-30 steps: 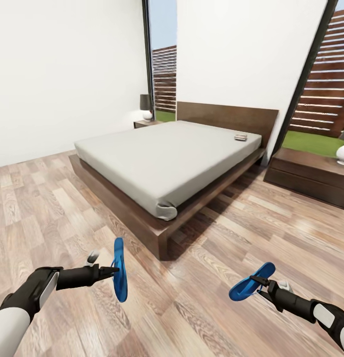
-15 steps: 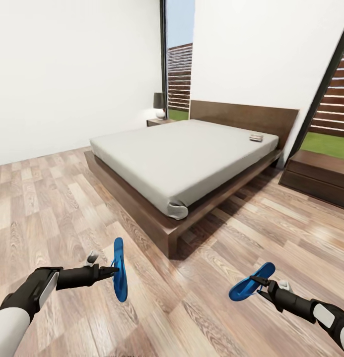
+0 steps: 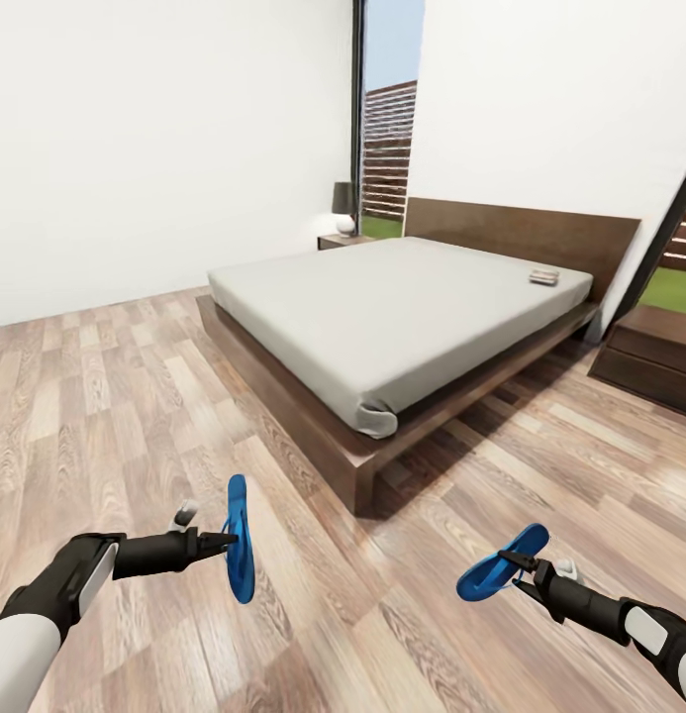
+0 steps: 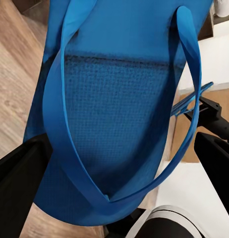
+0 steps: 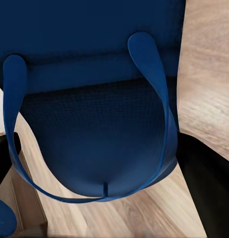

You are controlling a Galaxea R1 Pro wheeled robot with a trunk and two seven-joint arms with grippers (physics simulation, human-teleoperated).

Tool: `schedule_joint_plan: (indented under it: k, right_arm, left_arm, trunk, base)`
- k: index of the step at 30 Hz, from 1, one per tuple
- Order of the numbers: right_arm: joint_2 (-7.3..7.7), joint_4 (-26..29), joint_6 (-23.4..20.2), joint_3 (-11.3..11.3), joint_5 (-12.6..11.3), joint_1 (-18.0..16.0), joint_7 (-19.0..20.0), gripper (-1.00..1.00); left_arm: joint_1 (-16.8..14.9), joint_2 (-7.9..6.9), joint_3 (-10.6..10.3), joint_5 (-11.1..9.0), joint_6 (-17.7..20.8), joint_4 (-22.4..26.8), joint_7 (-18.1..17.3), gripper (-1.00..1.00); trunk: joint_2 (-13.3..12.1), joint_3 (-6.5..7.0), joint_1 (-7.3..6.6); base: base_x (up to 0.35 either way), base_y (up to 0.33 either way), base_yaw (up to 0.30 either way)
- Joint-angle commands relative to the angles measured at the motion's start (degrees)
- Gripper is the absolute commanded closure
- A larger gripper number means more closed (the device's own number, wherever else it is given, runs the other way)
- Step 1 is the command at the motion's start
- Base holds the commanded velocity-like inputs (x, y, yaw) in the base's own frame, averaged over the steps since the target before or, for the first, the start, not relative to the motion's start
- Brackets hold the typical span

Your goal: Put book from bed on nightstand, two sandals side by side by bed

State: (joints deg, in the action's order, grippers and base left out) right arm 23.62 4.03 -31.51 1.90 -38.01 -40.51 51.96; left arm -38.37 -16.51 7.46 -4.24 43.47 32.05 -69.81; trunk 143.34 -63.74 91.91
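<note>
Sandals — one [image 3: 240, 540] clamped in left claw [image 3: 227, 541], other [image 3: 501, 575] in right claw [image 3: 522, 572] — book [image 3: 544, 277] on bed [image 3: 402, 307].

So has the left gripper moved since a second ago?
No. The left gripper keeps its spot in the head view; the bed slid right, so the camera turned.

The book [image 3: 544, 277] on the bed [image 3: 402, 307] is too small to read.

looks like a home bedroom: big low bed [image 3: 402, 312] with a wooden headboard, nightstand [image 3: 344, 241] with a lamp [image 3: 344, 205], wood plank floor [image 3: 105, 416].
</note>
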Motion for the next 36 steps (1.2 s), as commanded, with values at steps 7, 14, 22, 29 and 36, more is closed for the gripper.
schedule_joint_plan:
  k: [7, 14, 22, 29, 36]
  right_arm:
    - [0.02, 0.0, -0.5, 0.1, -0.1, 0.0, 0.1, 1.0]
    - [-0.01, 0.0, -0.5, 0.1, -0.1, 0.0, 0.1, 1.0]
    - [-0.03, 0.0, -0.5, 0.2, -0.1, 0.0, 0.1, 1.0]
    - [-0.01, 0.0, -0.5, 0.2, -0.1, 0.0, 0.1, 1.0]
    - [-0.01, 0.0, -0.5, 0.2, -0.1, 0.0, 0.1, 1.0]
  left_arm:
    - [0.0, 0.04, 0.1, -0.2, 0.4, 0.0, -0.1, 1.0]
    - [0.0, 0.05, 0.1, -0.2, 0.4, -0.1, 0.0, 1.0]
    - [0.0, 0.21, 0.0, -0.2, 0.4, -0.1, 0.0, 1.0]
    - [0.0, 0.27, 0.0, -0.2, 0.4, -0.2, 0.0, 1.0]
    - [0.0, 0.3, 0.0, -0.2, 0.4, -0.2, -0.1, 1.0]
  trunk:
    - [0.0, -0.25, -0.01]
    - [0.0, -0.45, -0.01]
    - [0.0, -0.69, -0.01]
    - [0.0, -0.89, -0.01]
    - [0.0, -1.09, -0.01]
  base:
    - [0.092, 0.0, 0.164]
    - [0.127, 0.0, 0.164]
    - [0.141, -0.028, 0.164]
    - [0.136, -0.129, 0.164]
    - [0.119, -0.164, 0.163]
